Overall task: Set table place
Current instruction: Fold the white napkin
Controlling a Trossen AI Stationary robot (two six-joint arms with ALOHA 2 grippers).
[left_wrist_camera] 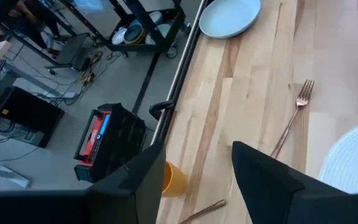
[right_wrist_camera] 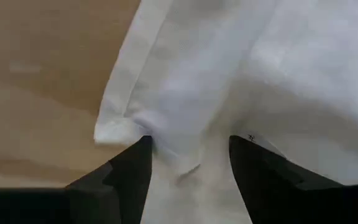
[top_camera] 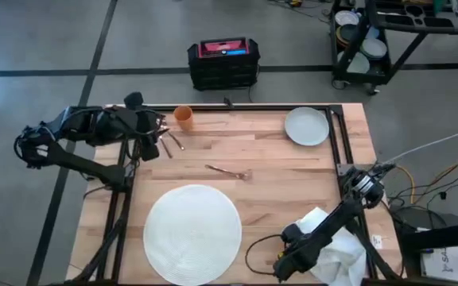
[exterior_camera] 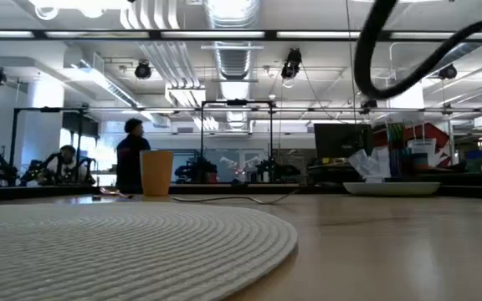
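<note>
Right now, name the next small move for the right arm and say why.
Probably lower the right gripper a little and close on the white cloth napkin. Its fingers are open astride a fold, nothing is held yet, and the round white placemat is still bare. The left gripper waits near the orange cup.

One table (top_camera: 293,171). One round white mat (top_camera: 192,233), near left. One pale plate (top_camera: 306,125), far right. One orange cup (top_camera: 183,117), far left. One fork (top_camera: 227,170), centre. One white cloth (top_camera: 336,248), near right. Two arms, one per side.
</note>
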